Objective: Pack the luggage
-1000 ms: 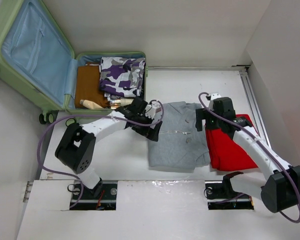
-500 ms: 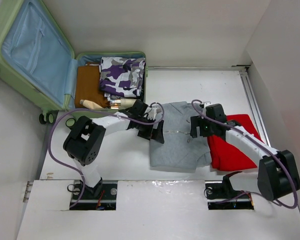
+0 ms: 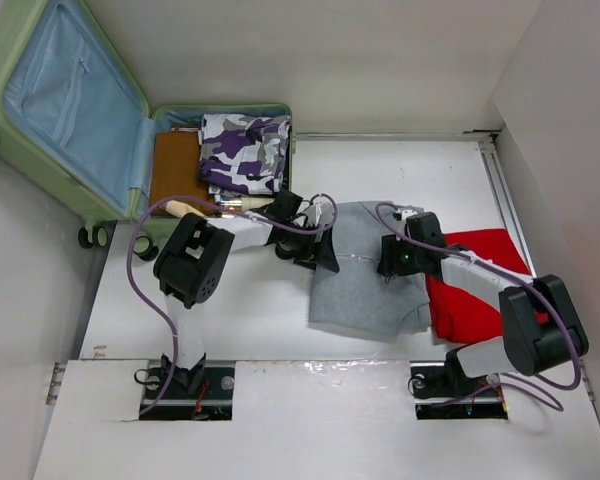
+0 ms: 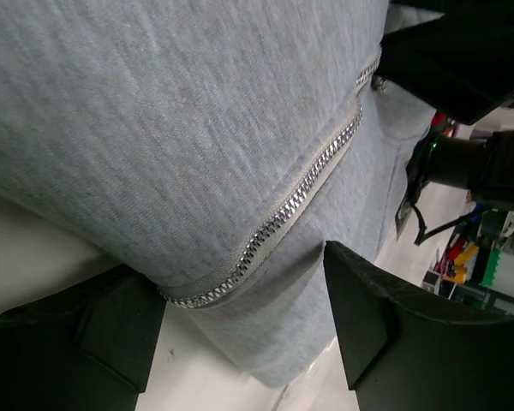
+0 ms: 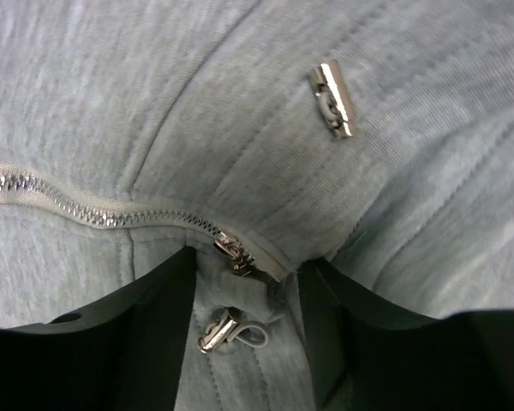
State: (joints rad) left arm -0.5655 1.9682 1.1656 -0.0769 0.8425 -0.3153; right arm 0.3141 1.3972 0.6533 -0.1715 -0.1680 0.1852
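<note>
Once both pincers grip the grey hoodie (image 3: pixel 365 285), lift evenly.
Your left pincer (image 4: pixel 244 295) is closing on the hoodie's edge at the zip, and your right pincer (image 5: pixel 244 295) on a fold at the zip pull. Raise both together so the cloth hangs flat, then carry it across the bench (image 3: pixel 410 170) to the suitcase (image 3: pixel 65 100), which lies open at far left. No brand or writing is readable.

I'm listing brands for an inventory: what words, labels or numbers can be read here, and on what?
None can be read.
The hoodie shows only a zipper and two metal cord ends, with no legible marking.
The luggage, the camo cloth and the red cloth show no print or label.
</note>
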